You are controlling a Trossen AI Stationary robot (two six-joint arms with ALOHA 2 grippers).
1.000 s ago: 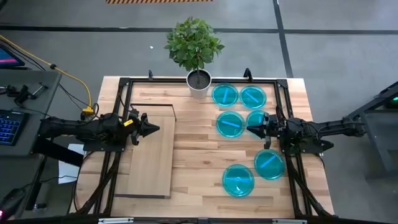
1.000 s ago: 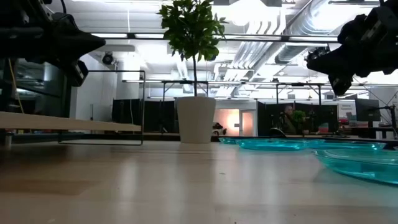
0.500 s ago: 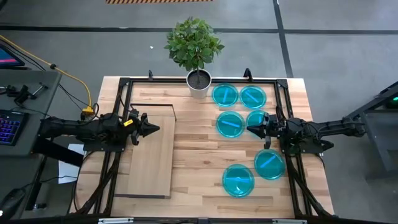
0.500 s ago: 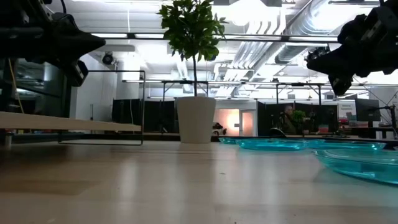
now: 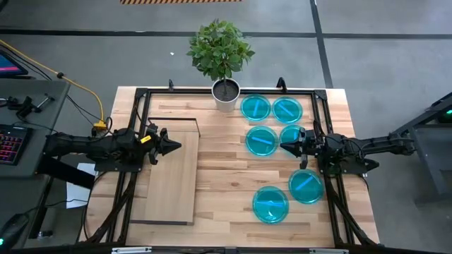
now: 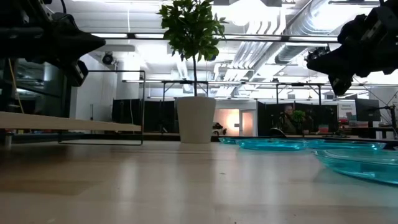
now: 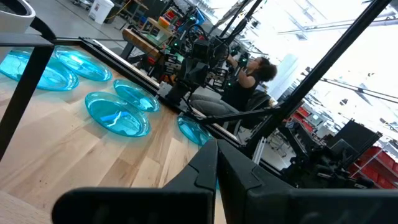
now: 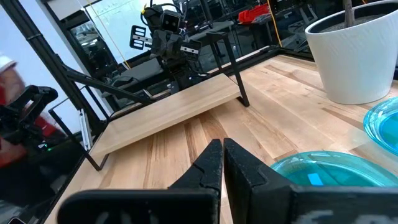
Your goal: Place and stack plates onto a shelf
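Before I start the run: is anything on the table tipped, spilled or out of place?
Nothing stands out. Six plates lie flat and apart on the tabletop, the shelf is bare, and the potted plant stands upright. The left gripper and right gripper hover shut, holding nothing.

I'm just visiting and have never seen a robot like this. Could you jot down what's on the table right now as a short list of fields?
plates: six blue plates lying singly on the table's right half, none stacked
shelf: pale wooden shelf on the left half, nothing on it
plant: white pot at the far edge
left pincer: left pincer shut, empty, above the shelf
right pincer: right pincer shut, empty, raised among the plates
progress: no plate moved yet
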